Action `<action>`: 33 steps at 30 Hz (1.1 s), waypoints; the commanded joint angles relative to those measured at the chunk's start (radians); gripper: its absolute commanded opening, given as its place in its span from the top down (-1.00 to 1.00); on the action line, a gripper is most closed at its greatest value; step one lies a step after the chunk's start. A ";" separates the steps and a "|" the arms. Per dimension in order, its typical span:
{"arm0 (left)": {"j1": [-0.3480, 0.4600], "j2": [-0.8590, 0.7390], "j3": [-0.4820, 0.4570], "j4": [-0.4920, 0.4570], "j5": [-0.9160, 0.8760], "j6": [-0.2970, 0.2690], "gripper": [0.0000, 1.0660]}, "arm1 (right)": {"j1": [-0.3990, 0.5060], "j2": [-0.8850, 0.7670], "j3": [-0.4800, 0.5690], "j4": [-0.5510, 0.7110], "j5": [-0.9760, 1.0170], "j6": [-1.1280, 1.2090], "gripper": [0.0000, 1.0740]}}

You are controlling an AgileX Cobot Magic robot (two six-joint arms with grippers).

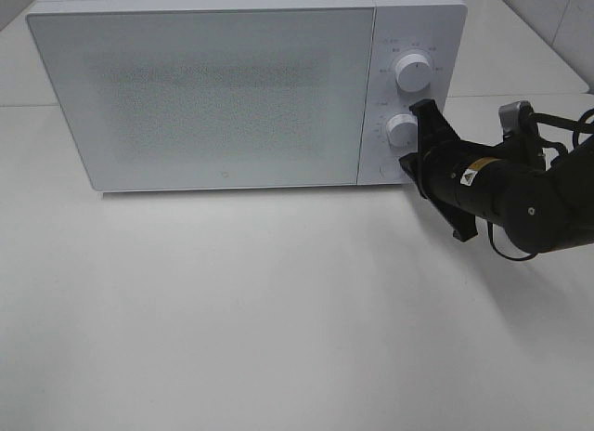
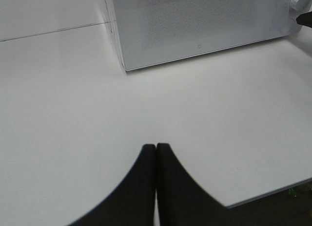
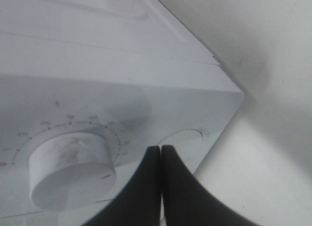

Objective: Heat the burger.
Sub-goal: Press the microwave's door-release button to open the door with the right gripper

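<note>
The burger is out of view. The white microwave [image 1: 213,87] stands at the back of the table with its frosted door closed. My right gripper [image 1: 406,162] is shut and empty, its tips at the control panel's lower right corner. In the right wrist view the shut tips [image 3: 160,148] sit between the lower knob [image 3: 73,172] and a round button [image 3: 178,143]; I cannot tell whether they touch the panel. My left gripper [image 2: 156,146] is shut on nothing, high over bare table, back from the microwave [image 2: 195,21], and does not show in the exterior high view.
The panel carries an upper knob [image 1: 411,71] and a lower knob [image 1: 402,130]. The white table [image 1: 278,310] spreads in front of the microwave. Its front edge [image 2: 273,193] shows in the left wrist view. A tiled wall runs behind.
</note>
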 commanded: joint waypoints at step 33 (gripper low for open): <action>0.003 -0.005 0.005 -0.006 -0.012 -0.003 1.00 | 0.003 -0.002 -0.012 -0.113 0.027 0.063 1.00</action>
